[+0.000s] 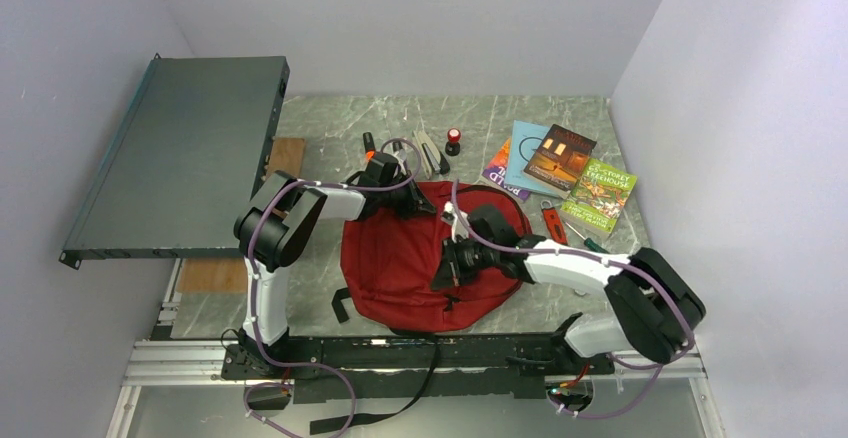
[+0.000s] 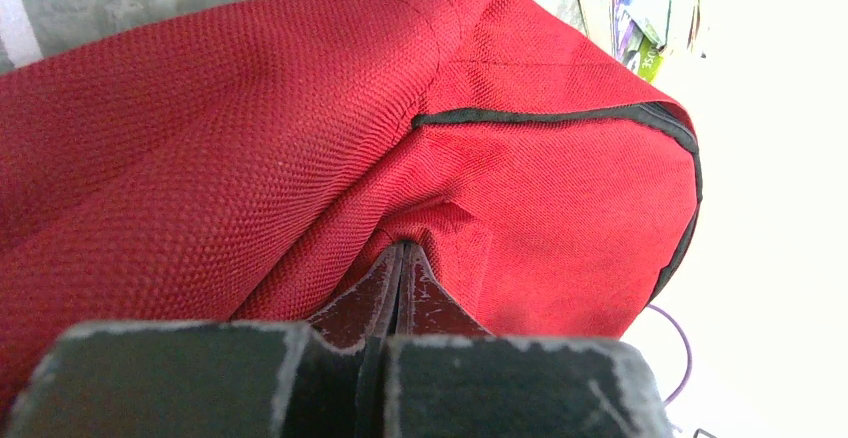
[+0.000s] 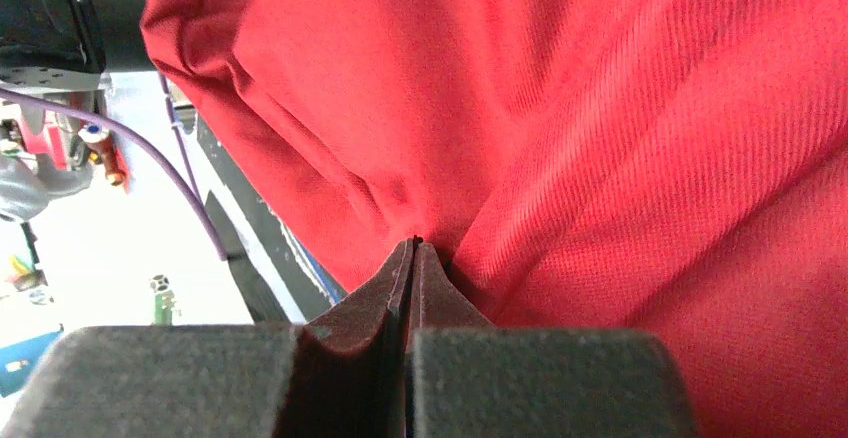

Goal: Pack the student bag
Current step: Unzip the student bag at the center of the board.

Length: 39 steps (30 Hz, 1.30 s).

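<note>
The student bag (image 1: 400,258) is a red fabric backpack lying flat in the middle of the table, between the two arms. My left gripper (image 1: 405,203) is at its far edge, shut with a pucker of red cloth pinched at the fingertips (image 2: 403,248). A black zipper line (image 2: 560,115) runs just above that spot. My right gripper (image 1: 445,268) rests on the bag's near right part, shut as well, and folds of the bag's cloth (image 3: 560,158) converge into its tips (image 3: 415,243).
Several books (image 1: 560,158) lie at the back right, one with a green cover (image 1: 600,193). A red tool (image 1: 553,223) and a green-handled screwdriver (image 1: 590,243) lie beside them. Small items (image 1: 453,141) sit behind the bag. A dark flat panel (image 1: 185,153) overhangs the left.
</note>
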Each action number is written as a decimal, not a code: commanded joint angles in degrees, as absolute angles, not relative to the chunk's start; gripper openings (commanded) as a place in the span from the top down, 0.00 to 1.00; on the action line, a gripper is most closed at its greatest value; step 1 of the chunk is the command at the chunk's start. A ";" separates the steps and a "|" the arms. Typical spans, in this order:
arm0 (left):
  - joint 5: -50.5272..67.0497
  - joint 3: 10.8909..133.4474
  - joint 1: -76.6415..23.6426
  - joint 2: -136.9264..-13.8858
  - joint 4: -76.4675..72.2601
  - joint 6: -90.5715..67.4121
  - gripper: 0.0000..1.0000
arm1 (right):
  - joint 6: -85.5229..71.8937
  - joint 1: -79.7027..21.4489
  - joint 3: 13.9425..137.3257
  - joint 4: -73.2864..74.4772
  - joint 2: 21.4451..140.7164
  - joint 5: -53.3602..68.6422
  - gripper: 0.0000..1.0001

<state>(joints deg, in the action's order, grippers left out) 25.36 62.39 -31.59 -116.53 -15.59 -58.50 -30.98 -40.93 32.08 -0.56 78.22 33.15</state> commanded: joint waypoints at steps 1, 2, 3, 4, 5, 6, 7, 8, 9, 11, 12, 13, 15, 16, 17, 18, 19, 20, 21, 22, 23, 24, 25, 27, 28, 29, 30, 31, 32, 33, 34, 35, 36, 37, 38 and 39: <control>17.42 61.74 -31.56 -119.38 -11.17 -58.11 1.00 | -38.95 -42.96 26.96 0.69 73.17 33.66 1.00; 17.40 61.64 -31.55 -119.23 -11.02 -58.05 1.00 | -39.60 -43.27 26.23 0.75 72.15 33.21 1.00; 17.28 61.61 -31.55 -119.15 -10.88 -57.78 1.00 | -40.09 -43.47 25.68 0.97 70.99 32.65 1.00; 17.10 61.66 -31.55 -119.12 -10.59 -57.56 1.00 | -40.42 -43.57 25.20 1.00 70.04 32.02 1.00; 17.13 61.86 -31.55 -119.15 -10.37 -57.23 1.00 | -40.69 -43.59 24.69 0.58 69.33 31.17 1.00; 17.11 62.06 -31.55 -119.29 -10.11 -57.14 1.00 | -40.83 -43.52 24.40 0.26 69.17 30.70 1.00; 17.19 62.47 -31.55 -119.32 -9.84 -57.00 1.00 | -40.75 -43.53 24.46 0.26 69.71 30.31 1.00; 17.53 62.80 -31.55 -119.42 -9.63 -56.78 1.00 | -40.51 -43.51 24.91 0.26 70.48 30.15 1.00; 17.95 63.13 -31.55 -119.45 -9.26 -56.45 1.00 | -40.30 -43.51 25.48 -0.92 71.37 30.21 1.00; 18.98 63.87 -31.55 -118.90 -8.68 -55.21 1.00 | -40.02 -43.50 26.54 -1.42 72.67 30.48 1.00; 19.59 64.09 -31.54 -118.24 -8.17 -54.47 1.00 | -39.18 -43.48 27.58 0.32 72.84 29.90 1.00; 20.55 64.23 -31.55 -117.43 -7.82 -53.54 1.00 | -37.91 -43.50 29.08 3.17 72.64 28.26 0.95; 22.27 64.73 -31.55 -115.59 -6.79 -51.86 1.00 | -35.28 -43.51 32.19 9.27 71.31 23.51 0.77; 22.89 65.22 -31.55 -114.64 -5.60 -51.07 1.00 | -33.93 -43.51 34.01 12.39 70.69 21.20 0.70; 23.53 65.63 -31.55 -113.73 -4.46 -50.50 1.00 | -32.79 -43.51 35.85 15.18 70.22 18.88 0.63; 24.21 65.79 -31.54 -112.70 -3.37 -50.12 0.98 | -31.26 -43.51 38.47 18.11 69.78 16.91 0.58; 24.82 65.70 -31.54 -110.99 -2.94 -49.84 0.88 | -30.50 -43.51 40.24 20.55 69.37 14.76 0.53; 25.22 65.64 -31.55 -109.66 -2.18 -49.57 0.78 | -30.54 -43.51 41.99 22.64 69.08 12.36 0.49; 25.26 65.93 -31.55 -108.29 -0.51 -49.02 0.65 | -31.45 -43.48 43.69 24.95 68.91 9.39 0.44; 25.27 66.34 -31.55 -106.84 1.78 -48.25 0.50 | -33.43 -43.50 45.39 29.00 68.76 4.37 0.39; 25.51 66.67 -31.55 -105.28 3.54 -47.39 0.38 | -34.95 -43.38 47.09 31.50 68.79 -0.16 0.36; 25.44 66.54 -31.52 -103.34 4.88 -46.48 0.29 | -35.99 -43.26 48.52 33.47 68.92 -4.67 0.35; 25.06 66.19 -31.43 -101.35 5.89 -45.83 0.19 | -36.85 -43.20 49.80 34.73 69.24 -7.90 0.34; 23.92 65.60 -31.20 -96.95 8.66 -44.30 0.03 | -38.22 -43.23 51.71 35.75 70.71 -12.78 0.33; 22.89 65.56 -31.16 -94.90 10.77 -43.31 0.01 | -38.64 -43.24 53.12 36.26 72.04 -14.57 0.33; 21.38 65.46 -31.12 -92.67 13.26 -42.10 0.00 | -39.18 -43.40 54.67 37.10 73.45 -16.17 0.33; 19.92 65.20 -31.12 -90.23 15.41 -40.97 0.00 | -39.85 -43.99 56.33 37.50 74.96 -17.83 0.31; 18.20 64.78 -31.07 -87.78 18.54 -39.75 0.00 | -40.12 -44.98 57.87 37.04 76.36 -18.98 0.30; 16.29 64.29 -31.15 -85.16 20.84 -38.71 0.00 | -39.90 -45.67 58.84 36.29 77.89 -19.97 0.29; 14.07 63.76 -31.07 -82.04 22.94 -37.76 0.00 | -39.82 -46.26 60.01 36.25 79.47 -21.25 0.29; 11.76 63.31 -31.11 -79.71 25.35 -36.58 0.00 | -39.65 -46.88 61.25 36.51 81.33 -22.81 0.29; 9.76 62.79 -31.11 -77.41 27.45 -35.55 0.00 | -39.33 -47.38 62.32 36.67 83.21 -24.16 0.29; 7.86 62.00 -31.11 -75.50 29.13 -34.66 0.00 | -38.91 -47.78 63.46 36.69 85.15 -24.74 0.29; 6.41 61.10 -31.11 -73.53 30.37 -33.95 0.00 | -38.33 -48.15 64.43 36.50 87.20 -24.68 0.29; 5.14 59.87 -31.11 -72.02 31.42 -33.22 0.00 | -37.72 -48.61 65.29 35.86 89.53 -23.72 0.30; 4.69 59.02 -31.11 -70.56 32.38 -33.10 0.00 | -37.32 -48.98 66.06 35.44 91.03 -23.28 0.30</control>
